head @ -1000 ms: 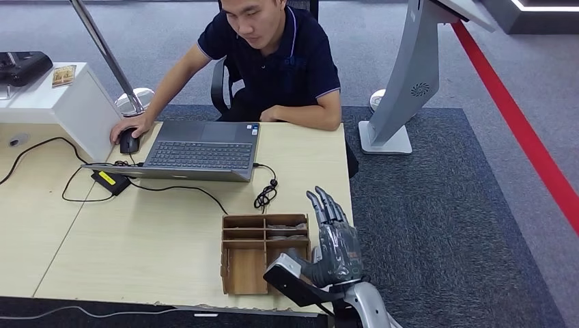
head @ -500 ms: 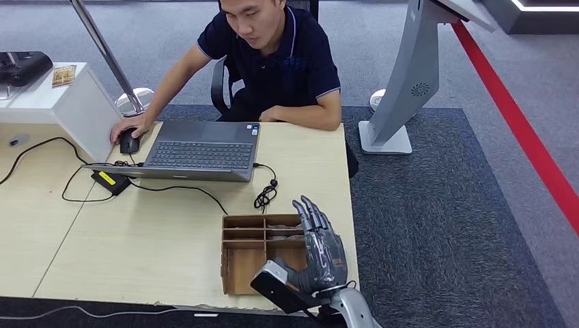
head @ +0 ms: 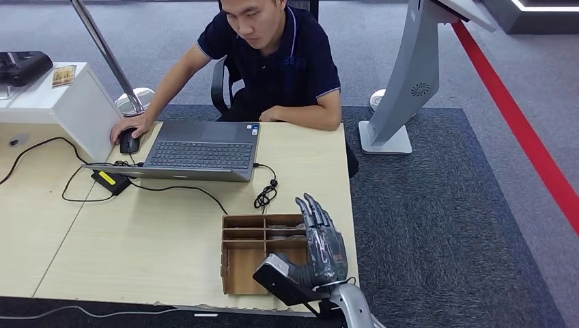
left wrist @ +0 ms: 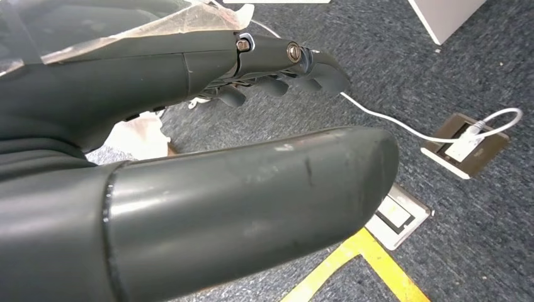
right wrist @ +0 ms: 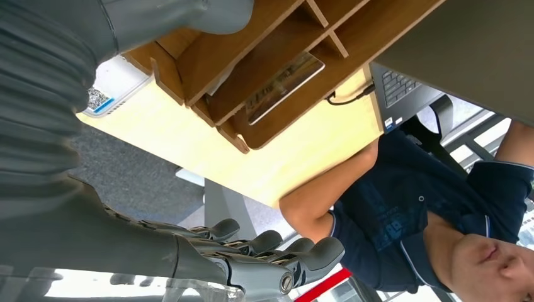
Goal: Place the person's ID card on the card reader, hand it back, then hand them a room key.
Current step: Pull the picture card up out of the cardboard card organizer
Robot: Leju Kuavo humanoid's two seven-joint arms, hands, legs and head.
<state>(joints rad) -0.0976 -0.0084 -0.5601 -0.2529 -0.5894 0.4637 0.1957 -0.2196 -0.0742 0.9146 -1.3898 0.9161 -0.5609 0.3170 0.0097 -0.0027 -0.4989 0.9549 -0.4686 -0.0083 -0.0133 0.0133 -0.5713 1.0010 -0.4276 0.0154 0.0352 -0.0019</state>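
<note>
1. The right hand, grey and many-fingered, hangs over the near right corner of the pale wooden counter with its fingers straight, apart and pointing away from the robot; it holds nothing.
2. The left hand hangs low over grey carpet, fingers loosely extended and nothing in it.
3. A brown cardboard organiser with open compartments stands just left of the right hand. In the right wrist view a thin flat card with a printed face stands in one of its narrow slots; I take it for a room key or the ID, but cannot tell which.
4. Such a card is likely light, stiff and slick, and it stands on edge, leaning on the slot's wall. The best hold would be a pinch on its exposed edge at the open side of the slot.
5. The cardboard dividers are low and thin and would probably shift or buckle if pushed.
6. The organiser sits near the counter's front and right edges, so open room lies above it and to the right over the carpet.
7. The person in a dark blue polo shirt sits across the counter behind a grey laptop, well apart from the organiser.
</note>
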